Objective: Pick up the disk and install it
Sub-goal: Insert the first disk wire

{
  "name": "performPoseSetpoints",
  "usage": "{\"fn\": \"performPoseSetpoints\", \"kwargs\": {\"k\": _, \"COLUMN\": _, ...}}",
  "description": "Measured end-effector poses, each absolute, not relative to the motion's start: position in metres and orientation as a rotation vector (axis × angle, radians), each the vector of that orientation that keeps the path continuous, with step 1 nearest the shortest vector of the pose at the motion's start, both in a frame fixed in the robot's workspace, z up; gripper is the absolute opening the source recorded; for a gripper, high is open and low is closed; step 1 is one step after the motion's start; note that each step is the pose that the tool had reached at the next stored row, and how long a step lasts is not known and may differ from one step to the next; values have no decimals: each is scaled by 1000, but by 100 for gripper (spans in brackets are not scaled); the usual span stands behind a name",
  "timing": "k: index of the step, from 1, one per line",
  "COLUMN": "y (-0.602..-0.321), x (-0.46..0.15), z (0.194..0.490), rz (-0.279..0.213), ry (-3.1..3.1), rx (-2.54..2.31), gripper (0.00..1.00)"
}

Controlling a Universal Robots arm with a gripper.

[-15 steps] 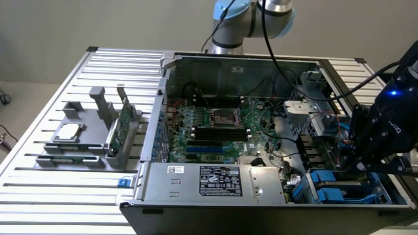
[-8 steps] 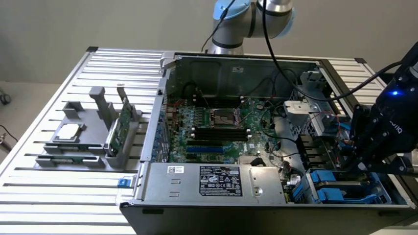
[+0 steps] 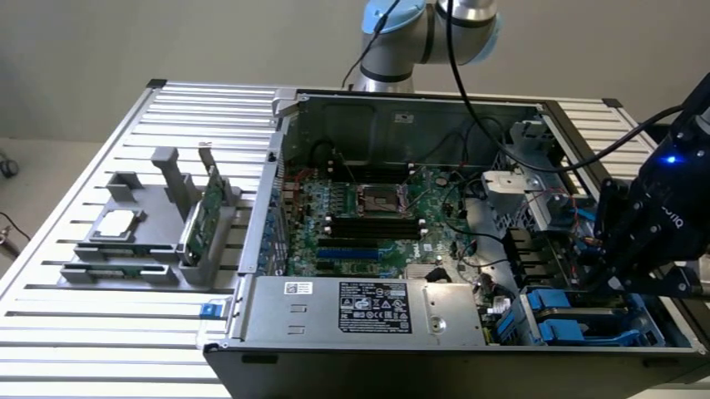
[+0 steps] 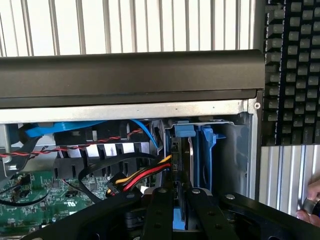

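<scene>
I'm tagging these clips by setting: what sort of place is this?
Most likely a lab bench for computer assembly: an open computer case with its motherboard exposed lies on a slatted metal table, and a grey fixture beside it holds spare parts.

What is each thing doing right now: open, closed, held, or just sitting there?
Computer case: side panel off, insides showing.
Disk: standing on edge in the drive bay, gripped by the hand.
Hand: shut on the disk.
Green circuit card: standing upright in the grey holder.
Square chip: lying flat on the holder.
</scene>
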State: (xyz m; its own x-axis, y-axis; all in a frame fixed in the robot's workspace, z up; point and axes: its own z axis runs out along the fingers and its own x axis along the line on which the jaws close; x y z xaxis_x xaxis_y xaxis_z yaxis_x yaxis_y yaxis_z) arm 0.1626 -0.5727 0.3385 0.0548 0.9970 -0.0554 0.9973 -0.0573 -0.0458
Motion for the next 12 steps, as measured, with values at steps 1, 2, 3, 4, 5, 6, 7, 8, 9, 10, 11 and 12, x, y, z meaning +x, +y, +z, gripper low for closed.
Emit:
{"fn": "performPoseSetpoints", "kwargs": {"k": 1, "y": -573, "x": 163, "z": 338, "rz": -113, "ry": 2154, "rx": 2278, "gripper": 16}}
{"fn": "performPoseSetpoints", "kwargs": {"k": 2, "y": -573, "x": 163, "z": 338, "rz": -113, "ry": 2154, "rx": 2278, "gripper": 16}}
{"fn": "performPoseSetpoints", "kwargs": {"k": 3, "y": -573, "x": 164, "z": 338, "rz": -113, "ry": 2154, "rx": 2278, "gripper": 16}}
{"fn": "performPoseSetpoints", "kwargs": {"k": 4, "y": -573, "x": 164, "z": 338, "rz": -113, "ry": 2154, "rx": 2278, "gripper": 16}}
{"fn": "performPoseSetpoints", "kwargs": {"k": 5, "y": -574, "x": 164, "z": 338, "rz": -113, "ry": 2154, "rx": 2278, "gripper": 16}}
{"fn": "performPoseSetpoints", "kwargs": {"k": 6, "y": -574, "x": 164, "z": 338, "rz": -114, "ry": 2154, "rx": 2278, "gripper": 16}}
{"fn": "performPoseSetpoints", "kwargs": {"k": 7, "y": -574, "x": 164, "z": 338, "rz": -114, "ry": 2154, "rx": 2279, "gripper": 16}}
{"fn": "performPoseSetpoints", "kwargs": {"k": 8, "y": -574, "x": 164, "z": 338, "rz": -114, "ry": 2154, "rx": 2278, "gripper": 16}}
{"fn": "performPoseSetpoints", "kwargs": {"k": 9, "y": -574, "x": 164, "z": 338, "rz": -114, "ry": 2156, "rx": 2276, "gripper": 16}}
{"fn": "performPoseSetpoints", "kwargs": {"k": 10, "y": -574, "x": 164, "z": 338, "rz": -113, "ry": 2156, "rx": 2276, "gripper": 16}}
{"fn": "performPoseSetpoints", "kwargs": {"k": 11, "y": -574, "x": 164, "z": 338, "rz": -113, "ry": 2156, "rx": 2276, "gripper": 16}}
{"fn": "performPoseSetpoints", "kwargs": {"k": 12, "y": -574, "x": 164, "z": 338, "rz": -113, "ry": 2156, "rx": 2276, "gripper": 16}}
